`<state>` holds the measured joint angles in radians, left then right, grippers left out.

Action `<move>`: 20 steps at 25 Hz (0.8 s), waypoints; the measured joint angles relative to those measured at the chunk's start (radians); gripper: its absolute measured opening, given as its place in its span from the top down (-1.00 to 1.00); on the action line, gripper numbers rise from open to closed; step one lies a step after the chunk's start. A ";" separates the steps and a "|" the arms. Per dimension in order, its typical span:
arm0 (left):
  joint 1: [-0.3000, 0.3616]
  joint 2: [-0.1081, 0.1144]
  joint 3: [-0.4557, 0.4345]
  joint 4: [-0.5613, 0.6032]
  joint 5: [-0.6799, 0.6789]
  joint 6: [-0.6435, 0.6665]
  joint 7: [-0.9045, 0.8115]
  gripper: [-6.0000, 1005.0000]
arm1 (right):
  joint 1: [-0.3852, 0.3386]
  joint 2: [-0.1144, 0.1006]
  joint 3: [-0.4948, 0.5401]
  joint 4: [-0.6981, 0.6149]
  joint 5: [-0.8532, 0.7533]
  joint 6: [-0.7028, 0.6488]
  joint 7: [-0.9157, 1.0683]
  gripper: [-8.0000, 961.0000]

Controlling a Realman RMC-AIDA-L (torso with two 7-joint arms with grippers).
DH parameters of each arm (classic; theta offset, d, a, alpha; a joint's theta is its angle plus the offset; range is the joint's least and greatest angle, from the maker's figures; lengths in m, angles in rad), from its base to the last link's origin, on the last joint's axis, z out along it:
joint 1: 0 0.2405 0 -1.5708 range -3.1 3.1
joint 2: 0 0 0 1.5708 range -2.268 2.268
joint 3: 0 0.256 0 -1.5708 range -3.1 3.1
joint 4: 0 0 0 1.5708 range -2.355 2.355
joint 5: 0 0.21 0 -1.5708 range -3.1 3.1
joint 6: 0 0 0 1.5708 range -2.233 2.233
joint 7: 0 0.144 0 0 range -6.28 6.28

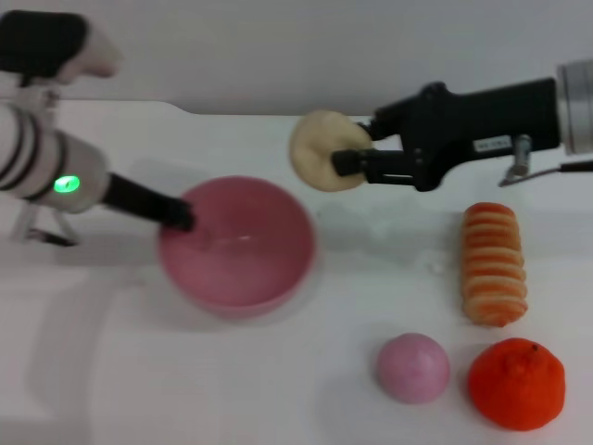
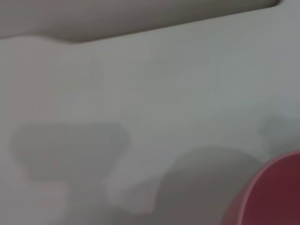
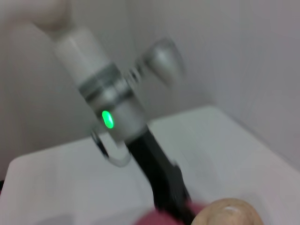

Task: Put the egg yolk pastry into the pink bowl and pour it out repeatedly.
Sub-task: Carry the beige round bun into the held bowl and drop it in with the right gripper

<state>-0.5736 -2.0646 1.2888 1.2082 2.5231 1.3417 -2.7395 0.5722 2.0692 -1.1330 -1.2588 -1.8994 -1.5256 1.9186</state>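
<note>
- two grippers we log: right gripper [image 1: 345, 159] clamped on the egg yolk pastry [image 1: 320, 151], held above the pink bowl's [image 1: 237, 244] far rim.
- left gripper [image 1: 185, 219] grips that bowl's left rim.

The right arm extended in from 3 o'clock, wrist roughly level, above the desk. The right tool [image 1: 345, 156] pointed toward 9 o'clock, its fingers closed on the egg yolk pastry [image 1: 320, 150] and holding it aloft. The left arm entered from 9 o'clock, a green indicator lit on its wrist. The left tool [image 1: 181, 216] angled toward 4 o'clock and gripped the left rim of the pink bowl [image 1: 243, 248].
</note>
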 joint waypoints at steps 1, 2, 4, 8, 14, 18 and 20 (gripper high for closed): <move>-0.012 -0.001 0.025 -0.014 -0.033 -0.024 0.000 0.99 | 0.012 0.000 -0.010 -0.008 0.002 0.000 0.000 0.23; -0.022 -0.001 0.044 -0.023 -0.058 -0.041 0.000 0.99 | 0.029 0.001 -0.025 -0.006 -0.002 0.002 0.001 0.24; -0.038 -0.002 0.081 -0.031 -0.106 -0.070 0.000 0.99 | 0.061 0.001 -0.063 0.013 -0.027 0.004 0.005 0.28; -0.056 -0.003 0.106 -0.032 -0.140 -0.087 0.000 0.99 | 0.099 0.005 -0.152 0.040 -0.133 0.019 0.037 0.37; -0.054 0.000 0.100 -0.031 -0.154 -0.102 0.000 0.99 | 0.091 0.009 -0.215 0.025 -0.229 0.061 0.095 0.44; -0.049 0.002 0.100 -0.034 -0.154 -0.117 0.000 0.99 | 0.077 0.009 -0.185 0.010 -0.227 0.063 0.095 0.30; -0.049 0.002 0.100 -0.034 -0.155 -0.120 0.001 0.99 | 0.069 0.009 -0.162 0.004 -0.223 0.067 0.095 0.16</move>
<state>-0.6221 -2.0630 1.3887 1.1742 2.3683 1.2221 -2.7388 0.6415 2.0781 -1.2946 -1.2545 -2.1226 -1.4585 2.0137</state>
